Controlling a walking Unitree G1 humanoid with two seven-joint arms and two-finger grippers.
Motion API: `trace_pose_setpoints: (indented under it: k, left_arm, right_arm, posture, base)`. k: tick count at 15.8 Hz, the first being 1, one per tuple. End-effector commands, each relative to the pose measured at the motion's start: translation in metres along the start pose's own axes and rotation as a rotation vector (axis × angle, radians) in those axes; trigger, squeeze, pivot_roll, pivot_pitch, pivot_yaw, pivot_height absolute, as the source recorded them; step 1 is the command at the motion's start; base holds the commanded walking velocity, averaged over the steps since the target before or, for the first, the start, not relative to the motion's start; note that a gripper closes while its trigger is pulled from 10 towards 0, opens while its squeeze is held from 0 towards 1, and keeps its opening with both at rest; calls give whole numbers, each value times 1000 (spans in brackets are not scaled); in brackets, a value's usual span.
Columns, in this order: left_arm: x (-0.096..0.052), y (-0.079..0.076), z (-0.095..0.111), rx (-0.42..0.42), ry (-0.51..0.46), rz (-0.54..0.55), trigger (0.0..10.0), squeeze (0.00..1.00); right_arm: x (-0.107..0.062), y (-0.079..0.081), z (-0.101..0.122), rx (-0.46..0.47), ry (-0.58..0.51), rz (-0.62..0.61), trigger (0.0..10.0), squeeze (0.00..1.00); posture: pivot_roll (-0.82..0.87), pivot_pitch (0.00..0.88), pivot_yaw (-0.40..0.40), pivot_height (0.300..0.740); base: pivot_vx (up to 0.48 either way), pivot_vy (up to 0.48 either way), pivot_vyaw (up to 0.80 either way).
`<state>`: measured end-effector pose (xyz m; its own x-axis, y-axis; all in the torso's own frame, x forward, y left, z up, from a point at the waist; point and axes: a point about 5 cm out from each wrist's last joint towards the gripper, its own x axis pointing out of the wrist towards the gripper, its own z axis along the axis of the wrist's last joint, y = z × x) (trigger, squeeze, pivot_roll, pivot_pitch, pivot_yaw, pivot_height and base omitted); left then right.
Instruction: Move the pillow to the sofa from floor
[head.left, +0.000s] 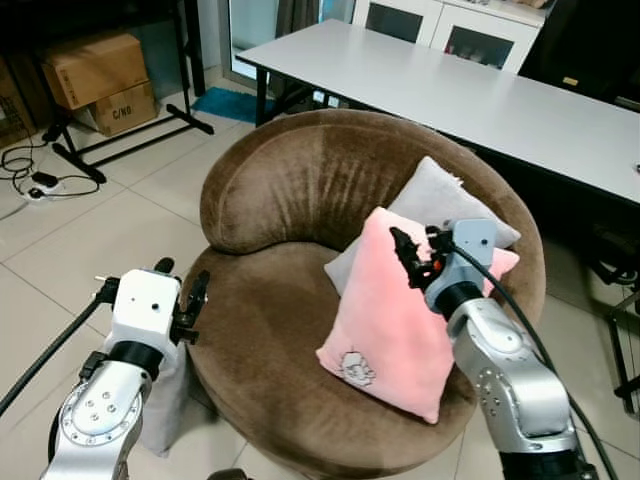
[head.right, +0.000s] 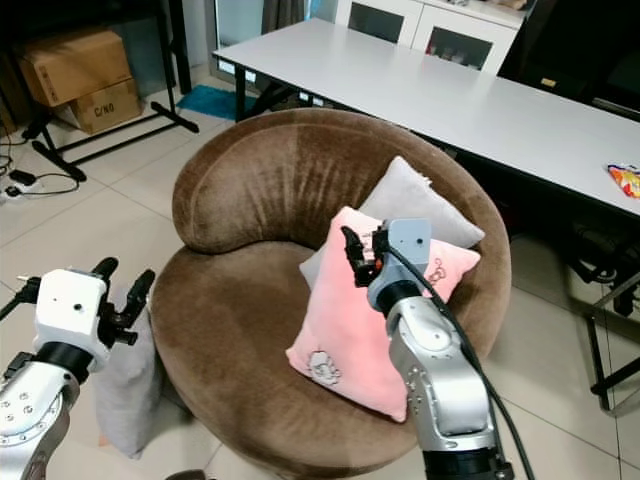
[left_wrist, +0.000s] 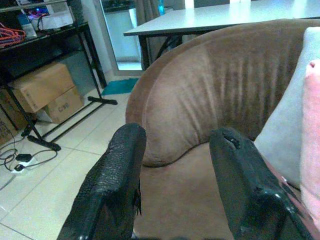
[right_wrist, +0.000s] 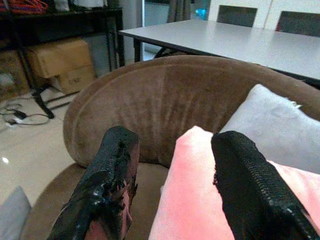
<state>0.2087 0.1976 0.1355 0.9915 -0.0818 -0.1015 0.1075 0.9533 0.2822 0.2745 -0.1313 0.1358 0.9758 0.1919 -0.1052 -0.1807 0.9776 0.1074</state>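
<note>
A pink pillow (head.left: 390, 330) stands tilted on the seat of the round brown sofa (head.left: 270, 190), leaning against a grey pillow (head.left: 440, 200) behind it. My right gripper (head.left: 415, 245) is open just above the pink pillow's top edge, holding nothing; the right wrist view has its fingers (right_wrist: 115, 165) spread over that edge. A second grey pillow (head.right: 125, 390) leans on the floor against the sofa's left side. My left gripper (head.left: 183, 275) hangs open directly above it, empty, its fingers (left_wrist: 120, 165) pointing at the sofa's backrest.
A long white table (head.left: 450, 80) runs behind the sofa, with a snack packet (head.right: 625, 178) on it. Cardboard boxes (head.left: 95, 70) and a black rack stand at the back left, cables (head.left: 40, 185) lie on the tiles, and a chair base (head.left: 625, 330) is at right.
</note>
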Motion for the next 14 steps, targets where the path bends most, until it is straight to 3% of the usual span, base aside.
trace_pose_setpoints:
  k: [1, 14]
  left_arm:
    - [1, -2, 6, 6, -20, 4, 10000, 0]
    - [5, 2, -2, 8, 1, 14, 10000, 0]
  right_arm:
    - [-1, -5, 6, -16, -9, -15, 10000, 0]
    - [0, 2, 6, -66, 28, 45, 10000, 0]
  posture:
    - [51, 0, -110, 740]
    - [58, 0, -114, 740]
  base:
    - [0, 334, 0]
    - [0, 358, 0]
